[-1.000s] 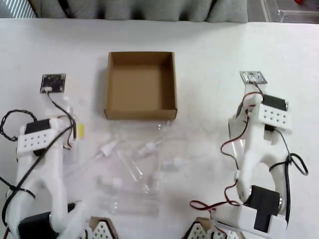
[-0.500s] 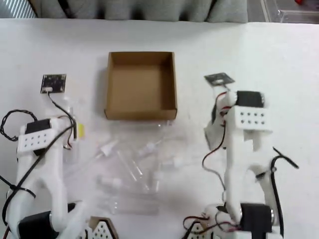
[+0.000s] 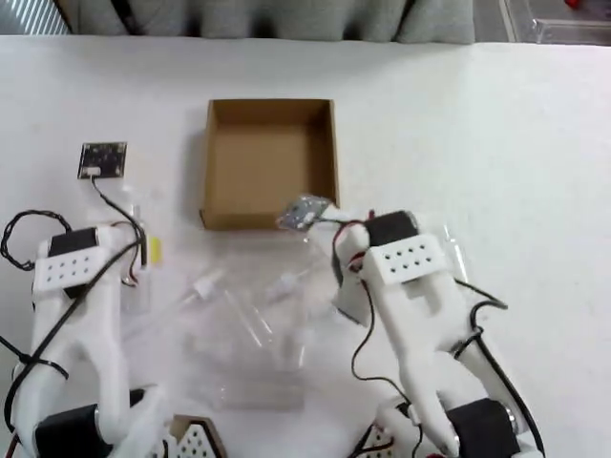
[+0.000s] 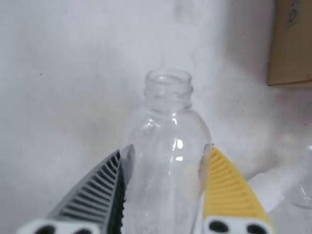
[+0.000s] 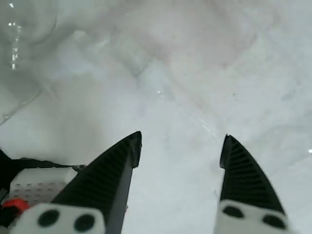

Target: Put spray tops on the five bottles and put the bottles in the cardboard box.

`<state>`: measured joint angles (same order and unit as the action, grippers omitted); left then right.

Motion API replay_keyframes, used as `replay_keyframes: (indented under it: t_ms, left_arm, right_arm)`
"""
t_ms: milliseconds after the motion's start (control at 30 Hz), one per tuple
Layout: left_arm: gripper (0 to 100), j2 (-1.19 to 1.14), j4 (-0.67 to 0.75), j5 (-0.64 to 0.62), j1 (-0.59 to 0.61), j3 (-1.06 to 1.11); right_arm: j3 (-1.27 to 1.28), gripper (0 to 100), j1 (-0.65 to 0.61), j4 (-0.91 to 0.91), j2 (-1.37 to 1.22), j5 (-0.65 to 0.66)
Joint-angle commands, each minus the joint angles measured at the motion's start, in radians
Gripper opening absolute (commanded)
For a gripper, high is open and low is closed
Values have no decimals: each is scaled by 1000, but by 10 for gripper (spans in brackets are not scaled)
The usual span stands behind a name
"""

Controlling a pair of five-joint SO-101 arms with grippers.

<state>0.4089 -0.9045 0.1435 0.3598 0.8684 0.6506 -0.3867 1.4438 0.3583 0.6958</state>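
A clear bottle (image 4: 168,117) with no top on its open neck stands upright with my left gripper (image 4: 165,151) shut on its body; in the high view this gripper (image 3: 145,253) is at the left of the table. The empty cardboard box (image 3: 270,162) sits at mid-table. In front of it lie several clear bottles (image 3: 250,322) and white spray tops (image 3: 205,284). My right arm (image 3: 406,262) reaches over the right side of that pile. The right gripper (image 5: 181,137) is open above bare table, with a blurred clear bottle (image 5: 19,29) off to one side.
A corner of the box (image 4: 292,44) shows beyond the held bottle. The table is white, with open room to the right of the right arm and behind the box. Loose cables hang from both arms.
My right arm has swung from the table's right side leftward, over the pile just in front of the box. The left arm and its bottle have stayed put.
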Motion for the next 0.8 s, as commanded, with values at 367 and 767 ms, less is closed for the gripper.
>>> replay_keyframes:
  t_ms: [367, 767]
  left_arm:
    - [115, -2, 64, -5, 5, -35]
    - [115, -2, 61, -5, 5, -35]
  right_arm:
    - [199, 234, -120, -265, -22, 262]
    - [316, 233, -124, -455, -22, 287]
